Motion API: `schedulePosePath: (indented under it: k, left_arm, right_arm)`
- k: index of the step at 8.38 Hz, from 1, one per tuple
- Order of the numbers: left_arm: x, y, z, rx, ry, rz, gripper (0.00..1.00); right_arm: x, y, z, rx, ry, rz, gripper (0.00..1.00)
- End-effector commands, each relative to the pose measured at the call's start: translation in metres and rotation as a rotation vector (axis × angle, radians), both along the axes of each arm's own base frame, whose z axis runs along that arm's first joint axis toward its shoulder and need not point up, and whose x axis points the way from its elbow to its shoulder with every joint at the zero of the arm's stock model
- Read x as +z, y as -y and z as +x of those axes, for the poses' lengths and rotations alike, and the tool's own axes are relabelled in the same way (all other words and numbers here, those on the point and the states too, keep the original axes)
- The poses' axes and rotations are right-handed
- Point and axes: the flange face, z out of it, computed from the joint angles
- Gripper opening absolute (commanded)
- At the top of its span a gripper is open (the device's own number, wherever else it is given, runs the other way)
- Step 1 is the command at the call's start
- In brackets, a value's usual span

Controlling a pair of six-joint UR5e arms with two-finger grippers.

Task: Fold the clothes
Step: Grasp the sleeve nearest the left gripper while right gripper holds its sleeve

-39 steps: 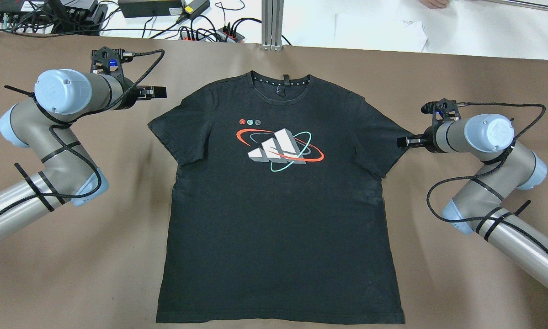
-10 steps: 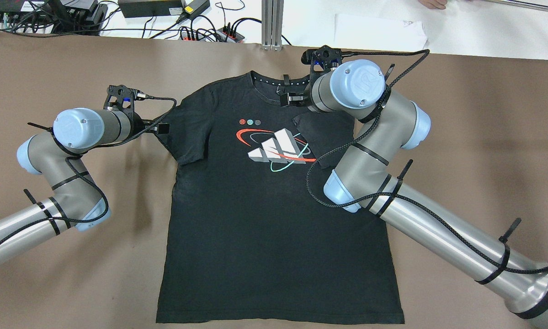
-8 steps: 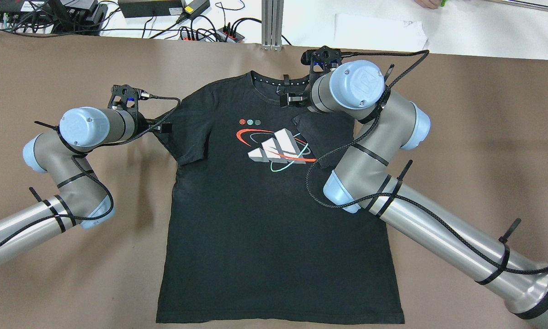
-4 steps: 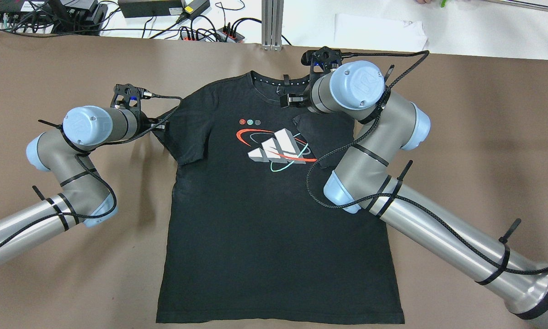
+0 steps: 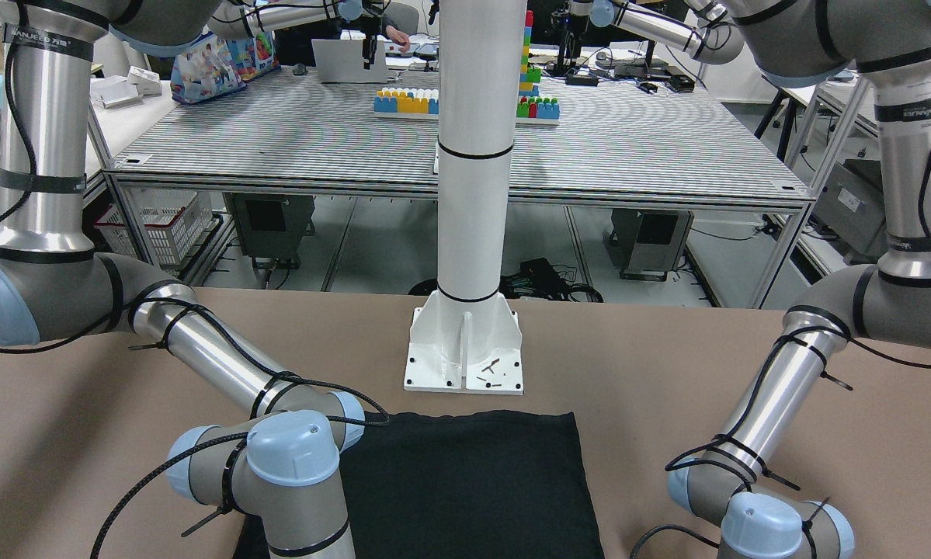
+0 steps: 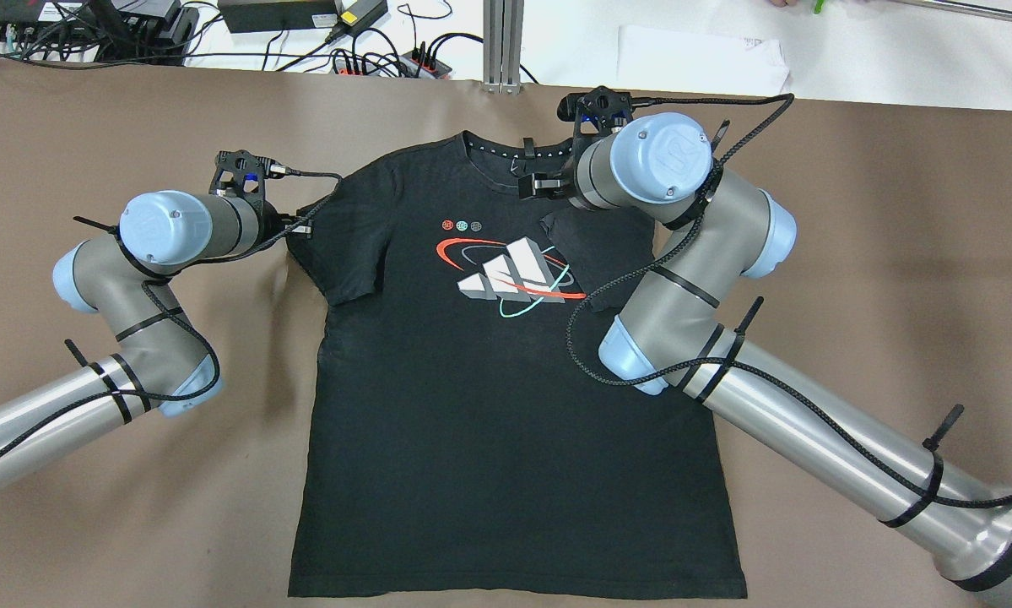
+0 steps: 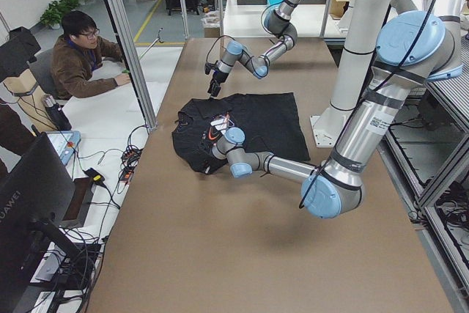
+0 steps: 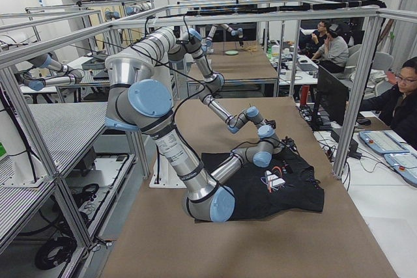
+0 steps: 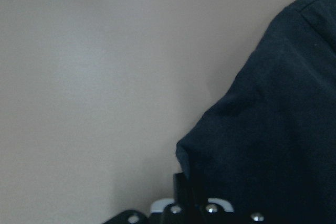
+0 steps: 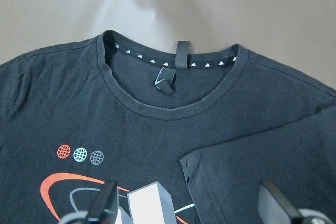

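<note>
Flat at mid-tabletop (image 6: 894, 253), collar toward the far edge: a black shirt (image 6: 506, 439). On the chest, a white three-bar logo (image 6: 514, 277) ringed in red and teal, beneath three small globe icons (image 6: 462, 225). White triangles along the collar tape (image 10: 207, 65). On the robot's right, one sleeve (image 6: 594, 245) folded in over the chest; just above it the right gripper (image 6: 529, 184), fingers (image 10: 107, 198) spread wide, holding nothing. At the outer edge of the other sleeve (image 6: 337, 245), the left gripper (image 6: 301, 228), clamped on the fabric. "HUAWEI" on a monitor (image 7: 29, 203) past the far edge.
</note>
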Motion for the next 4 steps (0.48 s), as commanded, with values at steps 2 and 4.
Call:
schedulePosePath:
  k: [2,4]
  left_arm:
    - [-0.051,0.006,-0.002,0.002,-0.023,-0.014,0.0]
    - [-0.122,-0.007,-0.01,-0.014,0.005,-0.091,0.0]
  right_arm:
    - [0.006,-0.002,0.0,-0.002,0.0,0.0,0.94]
    - [0.005,-0.005,0.001,0.001,0.009,-0.003,0.94]
